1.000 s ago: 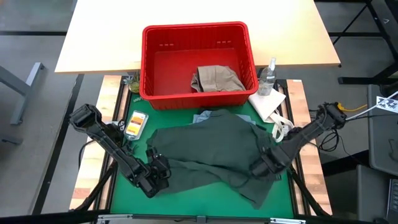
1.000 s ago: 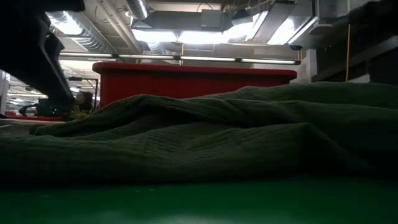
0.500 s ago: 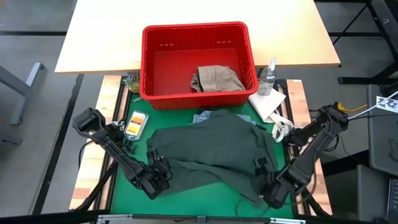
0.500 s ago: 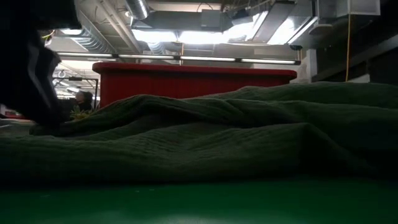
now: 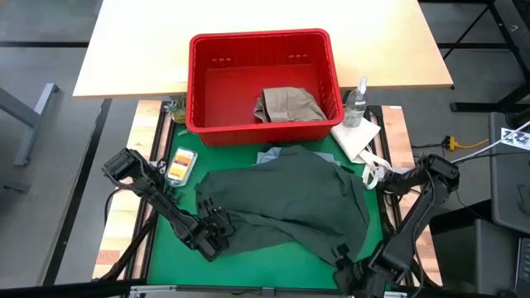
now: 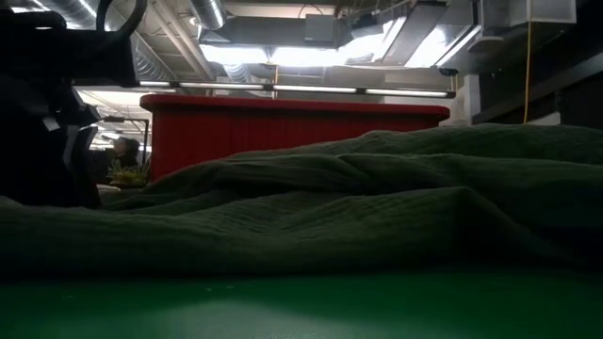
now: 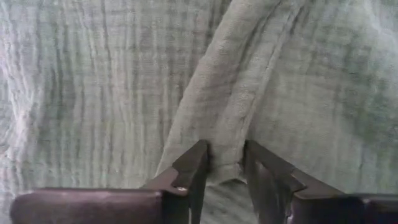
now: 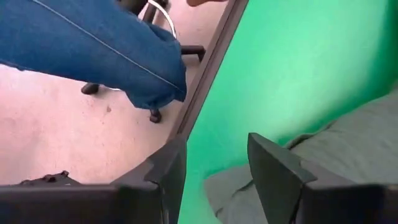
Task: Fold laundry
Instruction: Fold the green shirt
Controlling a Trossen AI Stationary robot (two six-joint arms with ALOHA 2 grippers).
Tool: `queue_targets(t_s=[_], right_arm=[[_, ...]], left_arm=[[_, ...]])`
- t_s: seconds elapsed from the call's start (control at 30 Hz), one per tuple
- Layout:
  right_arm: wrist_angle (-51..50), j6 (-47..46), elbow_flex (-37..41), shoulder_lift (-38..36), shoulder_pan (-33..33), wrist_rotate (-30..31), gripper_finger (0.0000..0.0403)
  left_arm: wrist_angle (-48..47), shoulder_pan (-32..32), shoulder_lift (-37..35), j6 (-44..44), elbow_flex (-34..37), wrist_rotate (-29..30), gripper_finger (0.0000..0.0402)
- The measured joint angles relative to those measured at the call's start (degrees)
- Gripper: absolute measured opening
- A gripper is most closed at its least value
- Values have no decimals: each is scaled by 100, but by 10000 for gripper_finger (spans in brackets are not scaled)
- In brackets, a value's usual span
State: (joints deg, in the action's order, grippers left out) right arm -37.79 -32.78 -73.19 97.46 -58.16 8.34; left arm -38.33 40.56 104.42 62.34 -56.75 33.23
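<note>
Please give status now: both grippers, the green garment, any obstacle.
Left gripper pinching olive garment fold. Right gripper open, empty, at garment's near corner. Nothing in the way.

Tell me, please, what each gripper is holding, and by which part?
The left gripper pinches a raised fold of the olive green garment near its left edge; the right gripper holds nothing.

Green mat [image 5: 161, 248] w/ olive garment [image 5: 286, 203], red basket [image 5: 263, 81].

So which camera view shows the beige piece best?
The high view: the beige piece lies crumpled inside the red basket, seen from above. In the low view the basket wall hides it. Neither wrist view shows it; they show the green garment.
</note>
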Motion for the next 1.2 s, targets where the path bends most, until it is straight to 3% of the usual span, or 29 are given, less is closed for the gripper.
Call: queue_targets(t_s=[0.37, 0.67, 0.97, 1.07, 1.2], right_arm=[[-65, -1, 0, 719, -239, -62, 170], [-871, -42, 2, 1080, -220, -434, 170], [-917, -39, -24, 1486, -224, -558, 167], [-927, -85, -27, 1527, -222, -607, 143], [-963, -176, -24, 1503, -220, -596, 75]], left_arm=[[10, -56, 0, 2, 0, -19, 55], [50, -56, 0, 12, 0, -80, 55], [55, -56, 0, 14, 0, -87, 51], [56, -54, -2, 14, 0, -133, 50], [50, -45, -29, 12, -2, -297, 35]])
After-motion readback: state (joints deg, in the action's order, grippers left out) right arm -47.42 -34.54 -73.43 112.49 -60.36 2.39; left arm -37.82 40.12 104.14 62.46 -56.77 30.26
